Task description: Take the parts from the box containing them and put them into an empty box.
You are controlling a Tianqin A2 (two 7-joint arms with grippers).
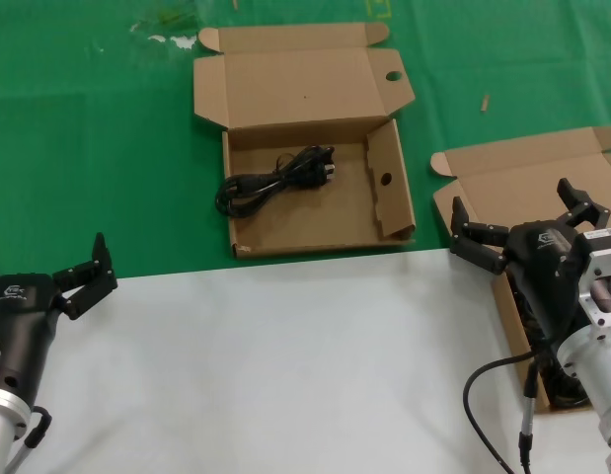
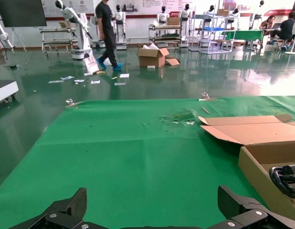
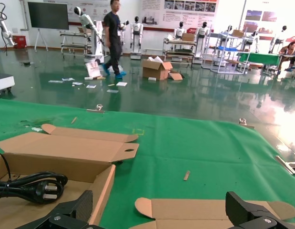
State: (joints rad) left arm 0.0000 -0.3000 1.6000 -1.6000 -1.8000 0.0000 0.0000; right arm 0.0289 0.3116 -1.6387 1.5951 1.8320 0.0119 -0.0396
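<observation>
One black coiled cable (image 1: 275, 180) lies in the open box with round holes (image 1: 384, 232) at the middle back. It also shows in the left wrist view (image 2: 286, 178) and the right wrist view (image 3: 35, 186). The plain-lidded box (image 1: 527, 173) stands at the right, its inside mostly hidden by my right arm. Something black (image 1: 567, 385) shows in it near its front. My right gripper (image 1: 522, 222) is open and empty above this box's back part. My left gripper (image 1: 88, 275) is open and empty at the left, over the edge of the white table.
A green cloth (image 1: 88, 148) covers the back of the work surface and a white tabletop (image 1: 285, 375) the front. A small wood scrap (image 1: 485, 102) and bits of litter (image 1: 167, 35) lie on the cloth. My right arm's cable (image 1: 483, 395) loops over the white top.
</observation>
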